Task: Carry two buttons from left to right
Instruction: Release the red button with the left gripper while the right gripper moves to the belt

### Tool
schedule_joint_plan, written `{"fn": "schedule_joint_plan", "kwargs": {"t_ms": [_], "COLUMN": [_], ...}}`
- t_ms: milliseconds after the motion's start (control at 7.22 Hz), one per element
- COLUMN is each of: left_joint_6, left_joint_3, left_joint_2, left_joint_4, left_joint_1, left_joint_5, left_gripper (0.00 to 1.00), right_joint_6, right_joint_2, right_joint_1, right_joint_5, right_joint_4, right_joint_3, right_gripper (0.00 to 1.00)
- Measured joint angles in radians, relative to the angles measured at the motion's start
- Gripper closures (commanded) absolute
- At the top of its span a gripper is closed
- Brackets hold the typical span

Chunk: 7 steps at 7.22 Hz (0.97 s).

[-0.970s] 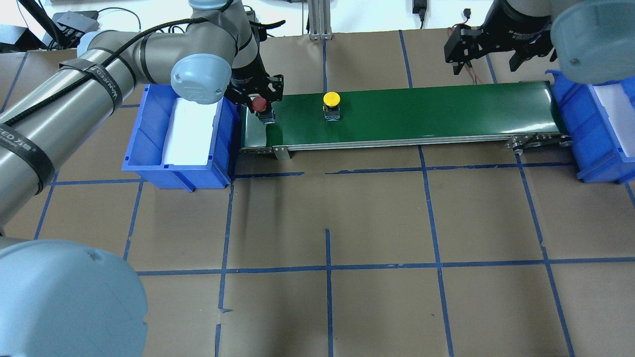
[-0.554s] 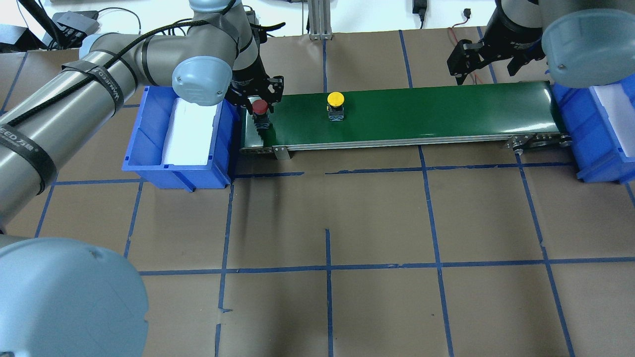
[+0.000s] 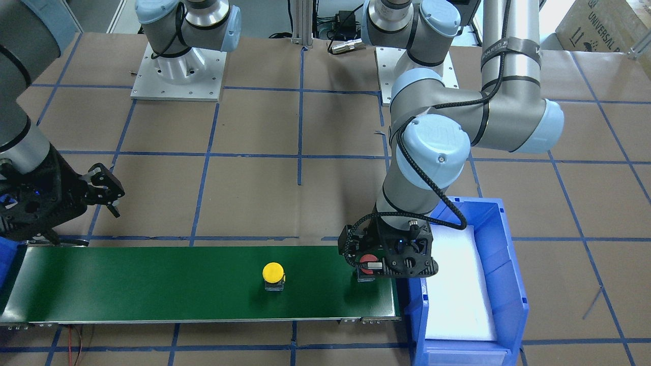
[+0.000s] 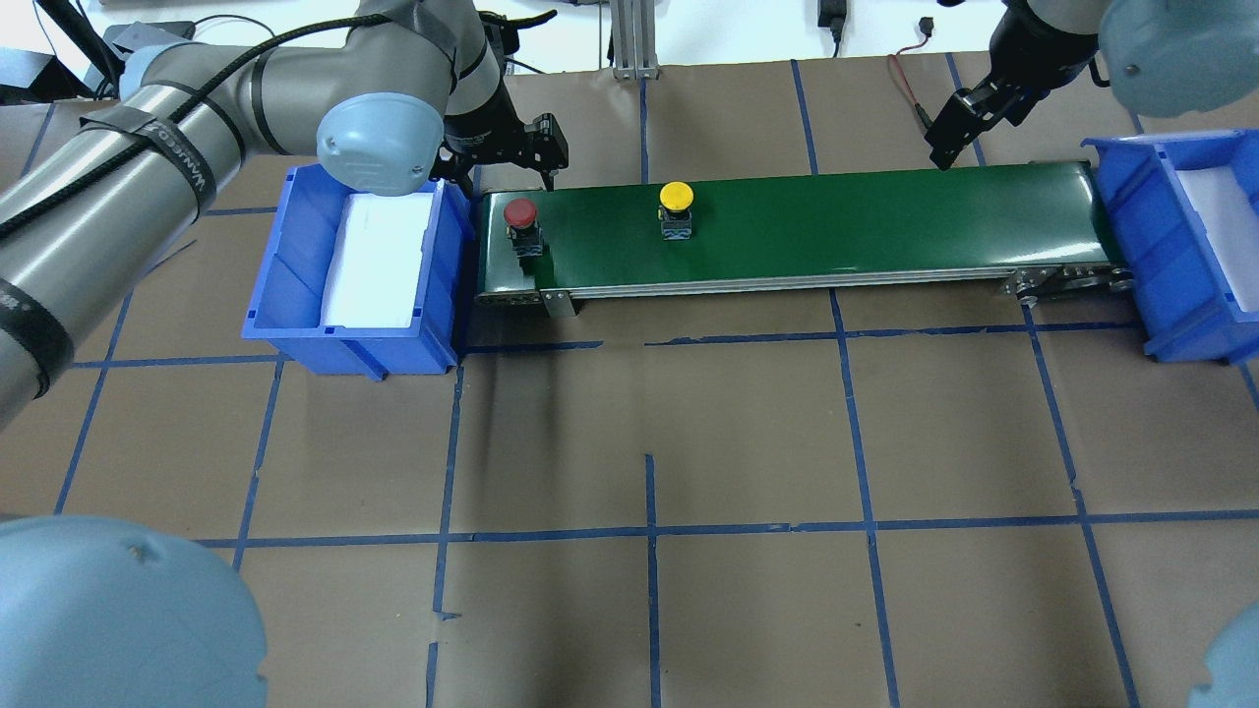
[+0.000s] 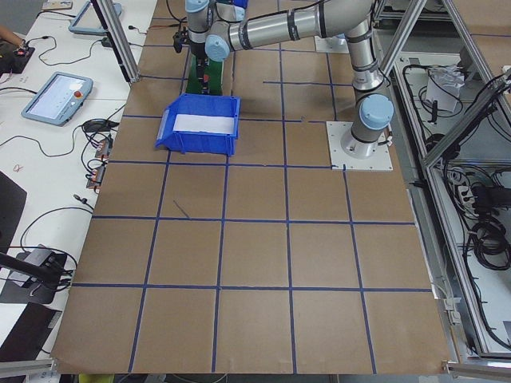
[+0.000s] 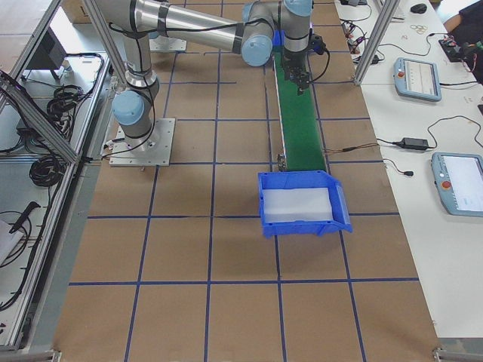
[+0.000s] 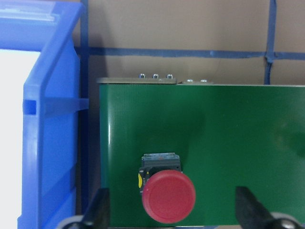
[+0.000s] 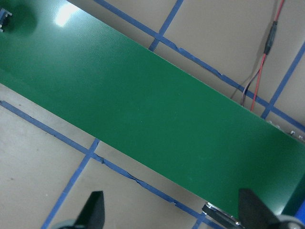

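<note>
The red button (image 4: pixel 520 212) stands upright at the left end of the green conveyor belt (image 4: pixel 866 221). The yellow button (image 4: pixel 676 196) stands upright on the belt a little to its right. My left gripper (image 4: pixel 504 169) is open and empty, just above and behind the red button. In the left wrist view the red button (image 7: pixel 168 195) sits between the spread fingers (image 7: pixel 99 210), untouched. My right gripper (image 4: pixel 946 133) is open and empty, above the far edge of the belt near its right end. The right wrist view shows mostly table and blue tape between its fingers (image 8: pixel 93 209).
A blue bin (image 4: pixel 295 261) with a white liner stands against the belt's left end. A second blue bin (image 4: pixel 1146 226) stands at the belt's right end. Brown paper with blue tape lines (image 4: pixel 649 536) covers the table. Cables lie beyond the far edge.
My left gripper has let go of the red button and pulled up and back. The yellow button has moved a little right along the belt. The right gripper has swung down and rightward.
</note>
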Motion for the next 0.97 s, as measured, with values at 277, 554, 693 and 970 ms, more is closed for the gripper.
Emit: {"fn": "schedule_joint_plan", "kwargs": {"t_ms": [277, 554, 693, 970], "left_joint_6": [0.009, 0.029, 0.042, 0.072], "left_joint_3": [-0.013, -0.038, -0.058, -0.09], "left_joint_2": [0.129, 0.279, 0.345, 0.44], "left_joint_4": [-0.197, -0.389, -0.462, -0.559], "left_joint_1": [0.031, 0.109, 0.128, 0.145], "left_joint_5": [0.003, 0.002, 0.004, 0.008], "left_gripper": [0.0, 0.0, 0.0, 0.0], "right_joint_6": [-0.221, -0.45, -0.546, -0.77], "right_joint_2": [0.089, 0.14, 0.154, 0.187], "right_joint_1": [-0.035, -0.071, -0.081, -0.086], "right_joint_5": [-0.001, 0.001, 0.003, 0.023], "right_joint_4": [-0.007, -0.042, -0.055, -0.106], "right_joint_3": [-0.014, -0.009, -0.009, -0.007], "right_gripper": [0.02, 0.02, 0.03, 0.03]}}
